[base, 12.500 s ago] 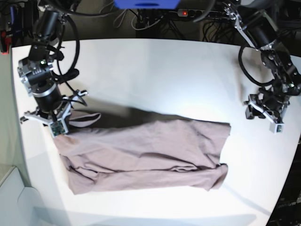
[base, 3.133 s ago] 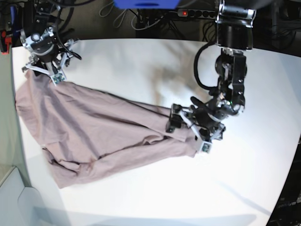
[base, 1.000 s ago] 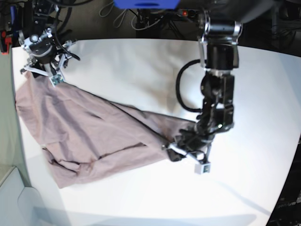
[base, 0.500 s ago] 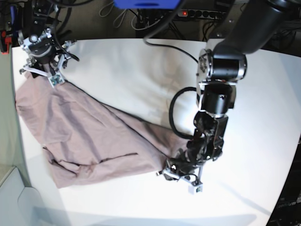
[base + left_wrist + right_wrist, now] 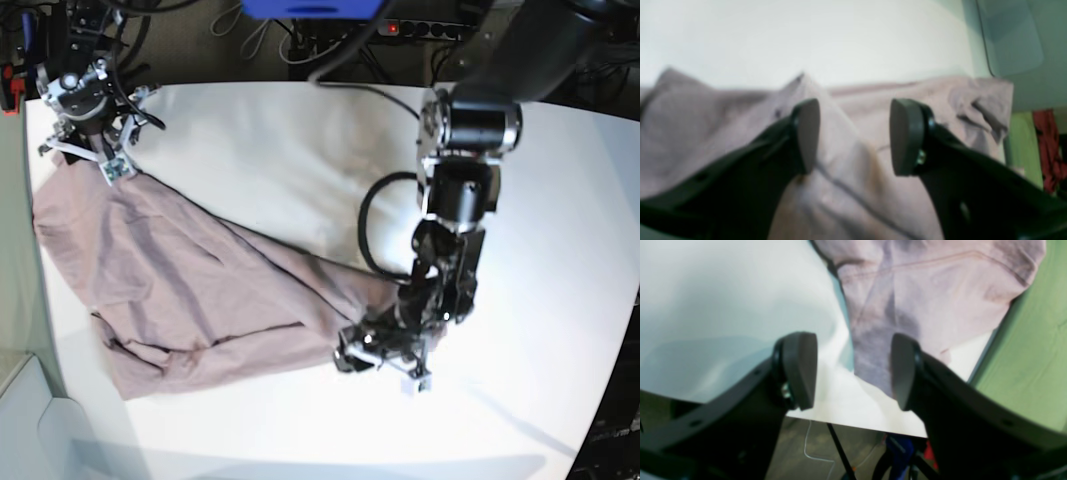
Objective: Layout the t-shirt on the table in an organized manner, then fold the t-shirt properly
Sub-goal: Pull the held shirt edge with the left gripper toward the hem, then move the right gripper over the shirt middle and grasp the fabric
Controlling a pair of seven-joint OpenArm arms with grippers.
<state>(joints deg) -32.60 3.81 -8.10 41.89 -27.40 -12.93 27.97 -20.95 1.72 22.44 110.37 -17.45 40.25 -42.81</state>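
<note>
The mauve-pink t-shirt lies crumpled across the left half of the white table, running from the far left corner down to the front middle. My left gripper hovers low over its right-hand corner. In the left wrist view the left gripper is open, with the t-shirt lying under and between the fingers. My right gripper sits at the shirt's far left corner. The right wrist view shows the right gripper open above the t-shirt near the table edge.
A power strip with a red light, cables and a blue object lie behind the table. A pale bin stands off the front left corner. The shirt's left side reaches the table's left edge.
My left gripper dragged the shirt's right corner toward the front, then went from shut to open, letting the cloth go. The right gripper moved toward the far left corner and opened.
</note>
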